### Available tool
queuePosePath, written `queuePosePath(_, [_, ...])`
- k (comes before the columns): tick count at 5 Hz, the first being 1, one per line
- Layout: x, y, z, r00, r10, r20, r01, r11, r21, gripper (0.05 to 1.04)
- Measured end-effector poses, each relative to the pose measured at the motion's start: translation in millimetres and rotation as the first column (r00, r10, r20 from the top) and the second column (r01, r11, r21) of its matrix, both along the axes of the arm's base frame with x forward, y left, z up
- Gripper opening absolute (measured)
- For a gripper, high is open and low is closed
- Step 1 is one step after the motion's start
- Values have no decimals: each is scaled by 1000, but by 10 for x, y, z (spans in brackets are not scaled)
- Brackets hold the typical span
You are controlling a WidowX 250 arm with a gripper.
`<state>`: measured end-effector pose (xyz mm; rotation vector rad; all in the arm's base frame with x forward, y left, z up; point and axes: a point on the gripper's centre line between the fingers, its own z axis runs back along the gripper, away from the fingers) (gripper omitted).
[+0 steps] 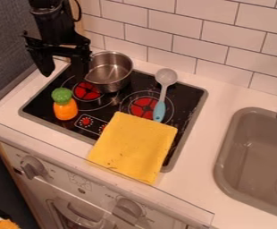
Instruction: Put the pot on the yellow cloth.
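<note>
Hanging beyond the yellow cloth (133, 145) and off to its left, the tool (63, 75) has its two fingers spread apart with nothing between them. The metal pot (109, 71) stands upright on the stove (188, 96), beyond the cloth and a little left of it, well apart from the fabric. One finger is close by the pot's left side; whether they touch, I cannot tell.

So the job looks to be at its start: the cloth is laid out flat, partly over the stove's near edge, but gripping, lifting, carrying and setting down the pot are all left to do. My guess is that the next move calls for closing on the pot's rim or handle. The spoon (159, 111), its handle end right by the cloth's far edge, could get knocked on the way. An orange toy with a green top (65, 110) stands left of the cloth.

As for writing, there are small markings around the knobs (32, 167) on the oven front, nearer than the cloth, but I can't make out any words or brand.
</note>
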<state>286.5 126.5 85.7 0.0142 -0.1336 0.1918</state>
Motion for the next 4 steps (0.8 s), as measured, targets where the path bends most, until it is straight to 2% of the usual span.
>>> queuePosePath(1, [-1,-20,-107,999,8,-32,-9,1000,-15,999])
queuePosePath(2, [354,-220,-135,999,-44,-33,43,999,-9,999])
queuePosePath(3, [669,-350,-236,997,-49,-56,48,999,-21,999])
queuePosePath(4, [937,-407,-418,996,-42,-73,40,999,-36,999])
